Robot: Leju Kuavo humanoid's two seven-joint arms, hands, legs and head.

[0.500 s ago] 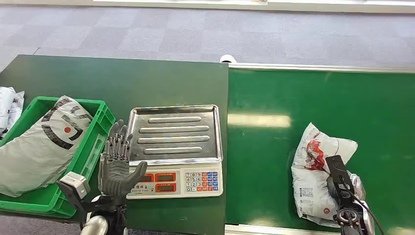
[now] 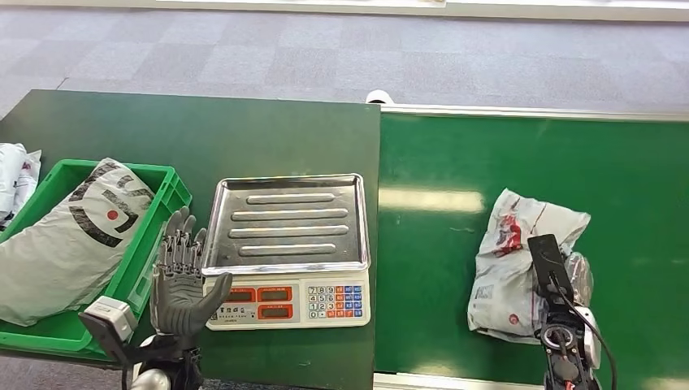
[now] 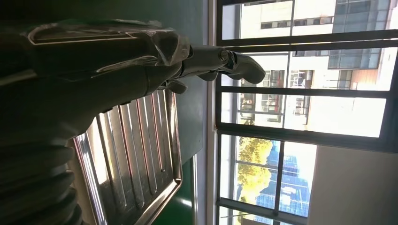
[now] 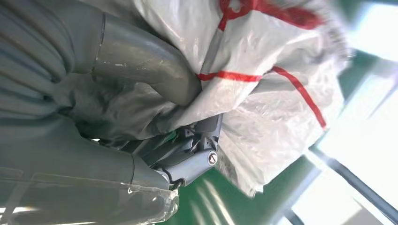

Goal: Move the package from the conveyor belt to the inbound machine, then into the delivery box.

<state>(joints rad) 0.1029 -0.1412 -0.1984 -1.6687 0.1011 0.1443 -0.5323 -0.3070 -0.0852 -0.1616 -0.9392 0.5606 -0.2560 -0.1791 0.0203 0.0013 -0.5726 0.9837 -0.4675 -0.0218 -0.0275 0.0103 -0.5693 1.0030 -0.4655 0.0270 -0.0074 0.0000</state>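
Observation:
The white package with red print is held crumpled above the green conveyor belt, near its front edge at the right. My right hand grips its right side; in the right wrist view the thumb presses into the package and the fingers curl under it. The inbound machine is a scale with a bare steel tray, left of the belt. My left hand is open, fingers spread upward, by the scale's front left corner. The left wrist view has that hand above the tray.
A green crate at the left holds a large grey bag. More white bags lie beyond it at the table's left edge. The dark green table stretches behind the scale, and tiled floor lies further back.
The package has shifted left and bunched up in my right hand's grip. My left hand has moved slightly toward the lower left.

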